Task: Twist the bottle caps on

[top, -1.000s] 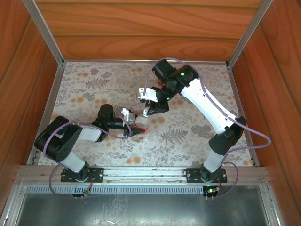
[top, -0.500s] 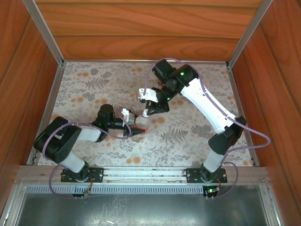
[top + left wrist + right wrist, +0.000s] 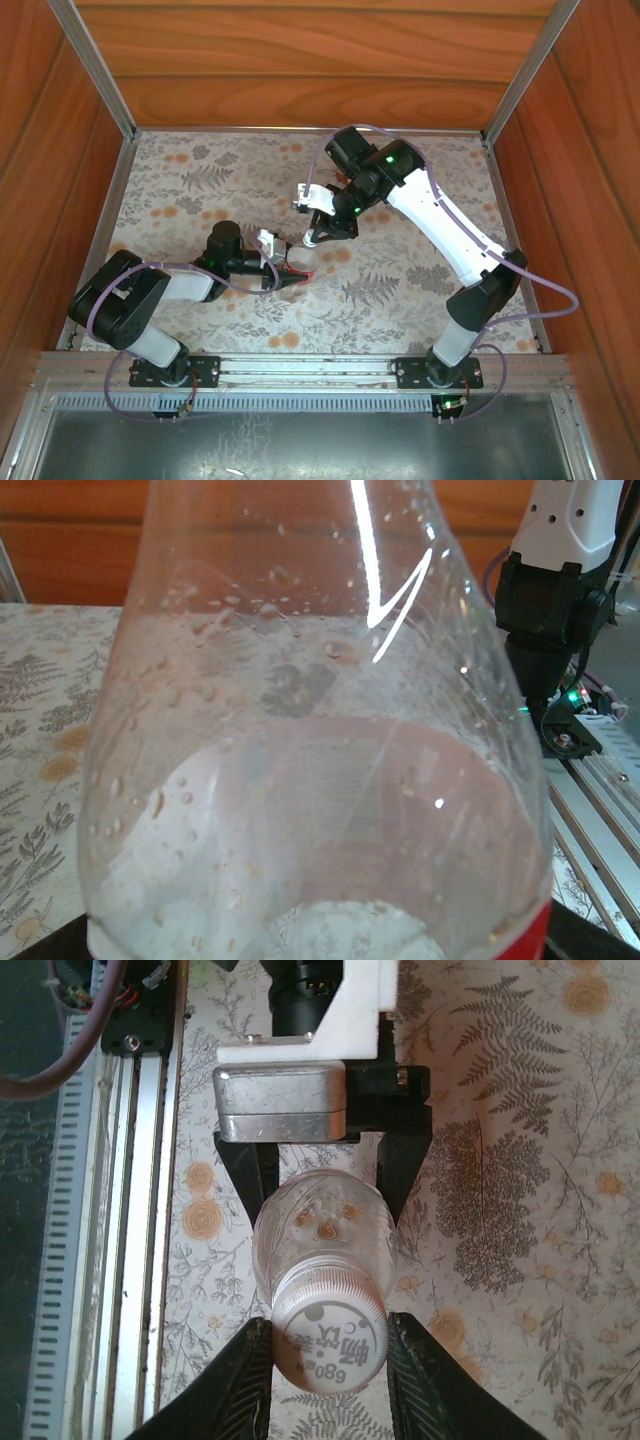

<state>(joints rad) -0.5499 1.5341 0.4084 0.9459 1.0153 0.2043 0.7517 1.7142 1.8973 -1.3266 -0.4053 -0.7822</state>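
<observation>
Right gripper pinches cap atop upright bottle.

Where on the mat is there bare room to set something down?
Bare mat lies in the far-left corner and along the near edge between the left arm and right arm. Centre is crowded: left jaws on the bottle, right jaws on its cap.
</observation>
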